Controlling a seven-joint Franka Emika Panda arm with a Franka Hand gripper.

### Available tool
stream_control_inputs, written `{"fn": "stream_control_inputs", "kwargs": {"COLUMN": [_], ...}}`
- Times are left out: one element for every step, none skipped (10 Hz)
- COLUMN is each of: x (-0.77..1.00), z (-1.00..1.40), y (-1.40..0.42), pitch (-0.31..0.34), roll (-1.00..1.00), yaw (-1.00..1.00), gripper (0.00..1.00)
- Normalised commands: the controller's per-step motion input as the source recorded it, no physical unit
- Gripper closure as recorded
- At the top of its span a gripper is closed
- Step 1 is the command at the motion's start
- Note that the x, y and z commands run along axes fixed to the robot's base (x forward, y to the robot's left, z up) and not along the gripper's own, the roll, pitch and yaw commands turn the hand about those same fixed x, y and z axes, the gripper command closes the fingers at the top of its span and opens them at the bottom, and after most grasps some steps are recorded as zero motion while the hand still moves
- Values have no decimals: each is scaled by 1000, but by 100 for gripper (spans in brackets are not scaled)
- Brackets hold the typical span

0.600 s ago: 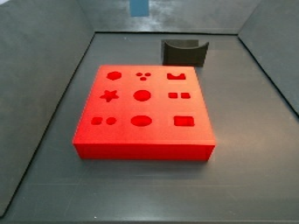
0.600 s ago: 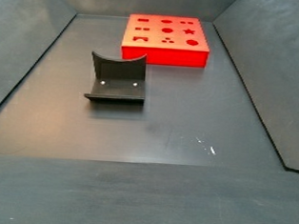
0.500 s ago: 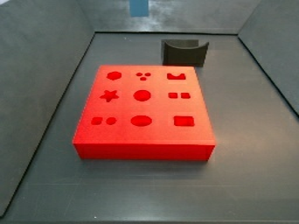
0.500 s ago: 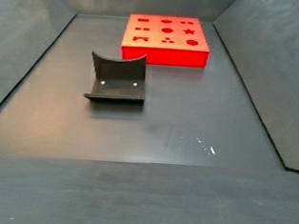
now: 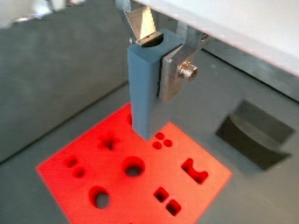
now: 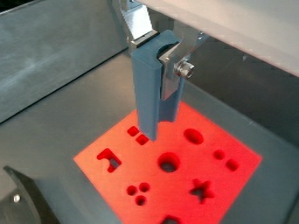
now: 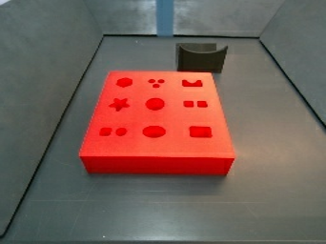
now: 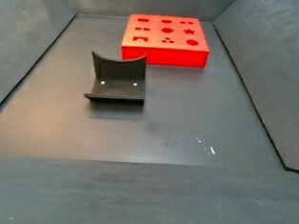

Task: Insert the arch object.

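Observation:
My gripper [image 5: 152, 66] is shut on the arch object [image 5: 142, 96], a long blue-grey block with a semicircular notch along one face. It hangs upright high above the red board [image 5: 87, 157]. One silver finger [image 5: 177, 70] presses its side. Both wrist views show this; the gripper [image 6: 158, 61] holds the arch object [image 6: 146, 96] over the red board [image 6: 228, 179]. The board's arch-shaped hole [image 5: 197, 168] lies off to one side of the block's lower end. In a side view only the block's lower end [image 7: 162, 17] shows, at the top edge beyond the board [image 7: 155, 152]. The gripper is out of view there.
The fixture [image 7: 201, 55] stands on the dark floor beyond the board's far right corner, and apart from the board in a side view [image 8: 116, 78]. It shows in both wrist views [image 5: 257, 133] [image 6: 21, 197]. Grey walls [image 7: 51, 57] slope up round the floor.
In the side view the blue block's lower end at the top edge has come lower and shifted slightly right. The board and the fixture have not moved.

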Motion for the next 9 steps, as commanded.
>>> {"fn": "stream_control_inputs", "kwargs": {"x": [580, 631, 689, 754, 466, 354, 157, 163, 234], "z": [-491, -480, -457, -469, -443, -386, -191, -169, -243], "y": [9, 49, 120, 251, 203, 46, 0, 0, 34], "pitch": [0, 0, 0, 6, 0, 20, -36, -36, 30], "roll": [276, 229, 161, 46, -73, -227, -326, -347, -251], "yaw": [-620, -583, -560, -551, -720, -734, -686, -671, -726], "gripper": [100, 100, 100, 100, 100, 100, 100, 100, 100]}}
